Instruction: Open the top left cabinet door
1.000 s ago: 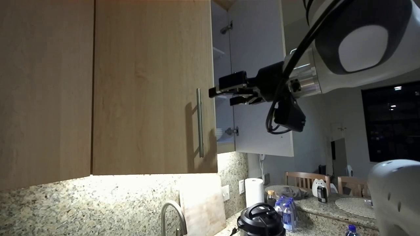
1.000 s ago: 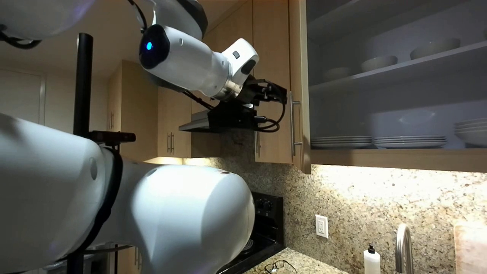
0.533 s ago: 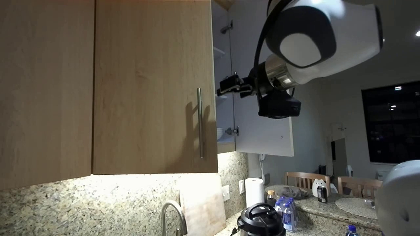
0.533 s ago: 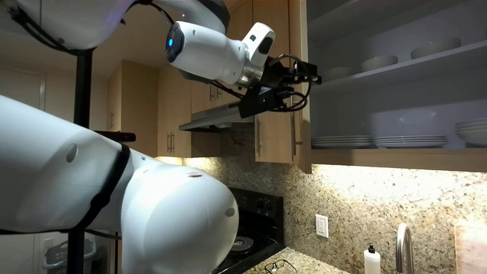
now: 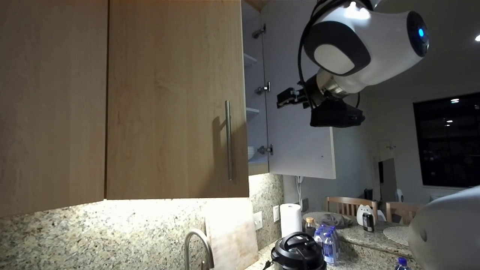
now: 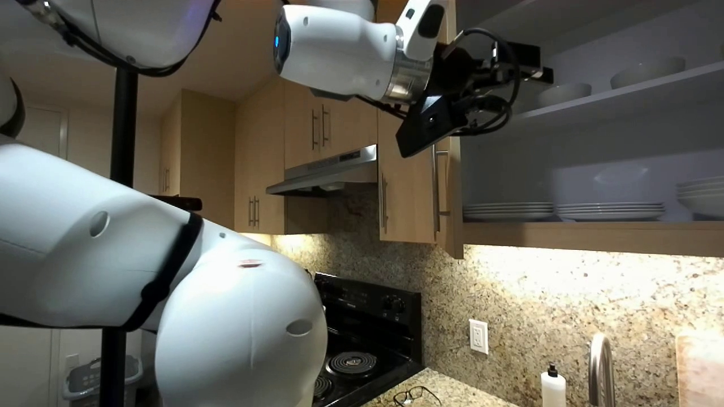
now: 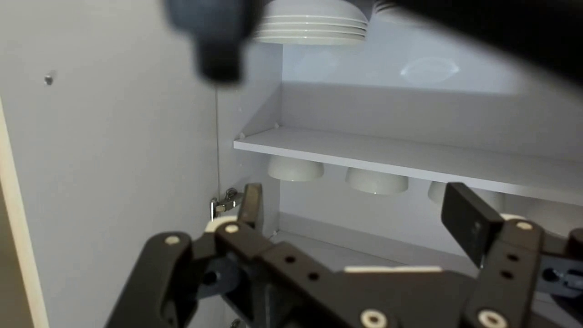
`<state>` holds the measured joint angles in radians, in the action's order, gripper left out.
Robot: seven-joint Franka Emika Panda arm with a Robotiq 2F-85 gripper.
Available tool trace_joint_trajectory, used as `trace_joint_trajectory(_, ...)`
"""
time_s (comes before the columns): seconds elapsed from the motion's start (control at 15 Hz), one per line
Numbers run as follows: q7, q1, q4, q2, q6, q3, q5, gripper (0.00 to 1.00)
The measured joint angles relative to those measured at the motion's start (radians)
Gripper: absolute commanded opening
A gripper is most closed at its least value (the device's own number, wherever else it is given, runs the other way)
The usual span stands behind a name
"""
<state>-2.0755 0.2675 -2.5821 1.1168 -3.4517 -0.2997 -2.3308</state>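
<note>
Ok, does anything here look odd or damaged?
A reddish mark stands out on the white robot arm; whether scuff or label, I cannot tell. Also, in the wrist view, bowls seem to hang under a shelf, probably because that picture is upside down.

Cabinet door (image 5: 168, 97) is running off the top edge in an exterior view; wrist view: blurred dark bar (image 7: 519, 27) is hiding the upper right corner.

Has shifted the gripper (image 5: 292, 105) farther from the wooden door (image 5: 168, 93) and its handle (image 5: 228, 140) in one exterior view, uncovering a hinge (image 5: 263, 88). Has also raised it in an exterior view, baring more of the hood (image 6: 322, 176).
</note>
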Motion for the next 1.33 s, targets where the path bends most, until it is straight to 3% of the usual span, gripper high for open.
trace_joint_trajectory(0.4,-0.172,-0.182,0.083,-0.094,0.000,0.172,-0.003,1.00)
trace_joint_trajectory(0.73,-0.281,-0.252,0.167,-0.220,0.000,0.206,-0.059,1.00)
trace_joint_trajectory(1.33,-0.431,-0.290,0.256,-0.328,0.000,0.215,-0.144,1.00)
